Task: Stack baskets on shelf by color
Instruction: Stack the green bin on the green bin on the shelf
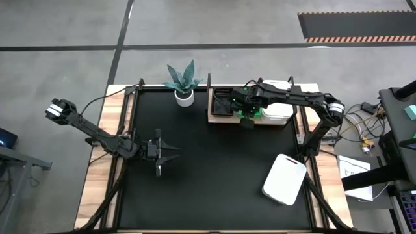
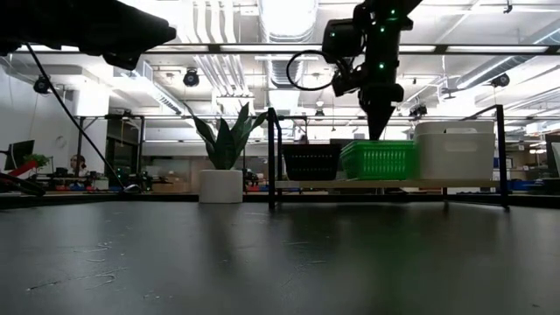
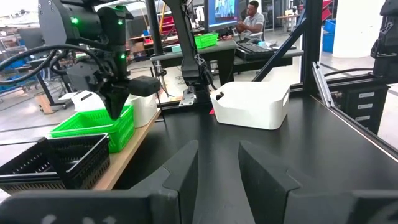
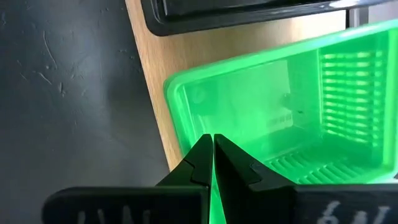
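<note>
The right gripper sits at the front edge of the bright green mesh plastic basket, its 2 dark fingers pressed together above the basket, holding nothing. In the low view this gripper points straight down onto the green basket from above.

The green basket rests on the flat light-brown wooden shelf with a thin black metal frame, in the middle position. On one side of it stands a black rectangular plastic mesh basket, on the other a white plastic basket with rounded corners, which stands taller than the other 2. From above, the black basket is on the shelf's left part and the white basket on its right part, with the right arm reaching across them.

Just left of the shelf stands a white pot holding a green plant. Well apart from the shelf, near the table's front right corner, another white rounded-corner basket stands upright on the large black tabletop.

The left gripper hangs over the left part of the tabletop, well away from the shelf, its 2 fingers spread apart and holding nothing.
</note>
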